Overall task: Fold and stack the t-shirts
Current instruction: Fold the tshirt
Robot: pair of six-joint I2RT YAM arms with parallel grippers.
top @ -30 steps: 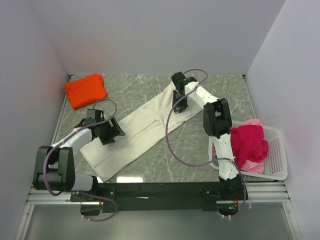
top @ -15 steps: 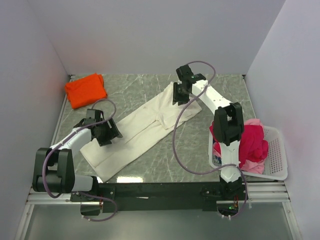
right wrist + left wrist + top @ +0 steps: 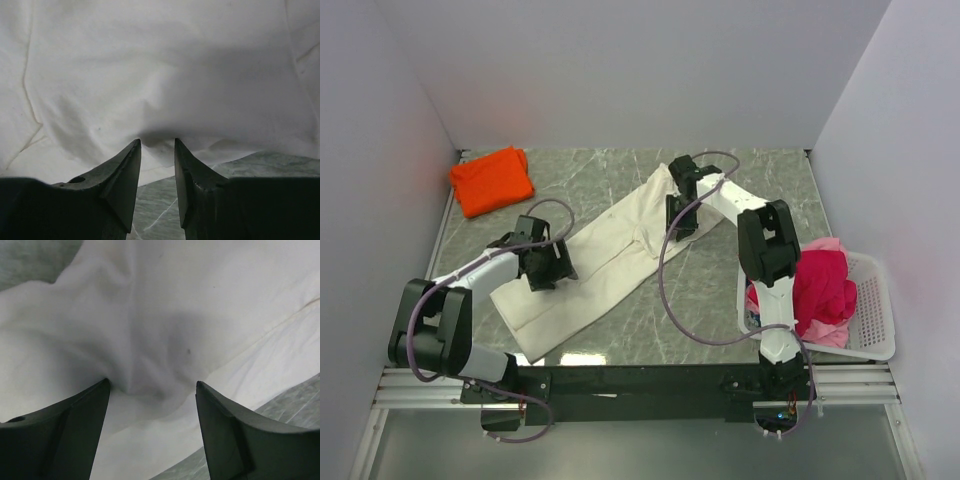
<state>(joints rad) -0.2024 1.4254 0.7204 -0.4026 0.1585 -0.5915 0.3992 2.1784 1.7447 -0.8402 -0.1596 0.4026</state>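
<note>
Nearest, at about 8 o'clock on the table [image 3: 720, 290]: left gripper [image 3: 546, 266], down on the near half of the cream trousers [image 3: 605, 255]. Slid a little toward 3 o'clock over the last second, further in over the cloth. Jaws spread wide and released, nothing clamped; only a pucker of cloth raised between the fingers [image 3: 75, 440] in the wrist view.

Farther off, at about 1 o'clock: right gripper [image 3: 680, 218], low at the far end of the same trousers. Lifted half a second ago, now dropped again and drawn back toward 6 o'clock. Jaws half closed, with a small ridge of cloth at the tips and bare table just below them; pinched or merely pressed, impossible to tell. Outline of the trousers little changed over the last second.

Judged from that: lengthwise fold of the cream trousers in hand, not finished. Trousers lying as a long strip from 7 to 1 o'clock, yet to be folded across and stacked.

Around it: grey marbled tabletop, flat and hard. At 4 o'clock, at the right edge, a white basket [image 3: 875, 310] with a red shirt [image 3: 820, 280] and a pink shirt [image 3: 832, 337] heaped in it, unfolded. At 10 o'clock, in the far left corner, an orange shirt [image 3: 492, 180], already folded, likely the base of the stack. Beyond, plain pale walls [image 3: 620, 70] on three sides.
</note>
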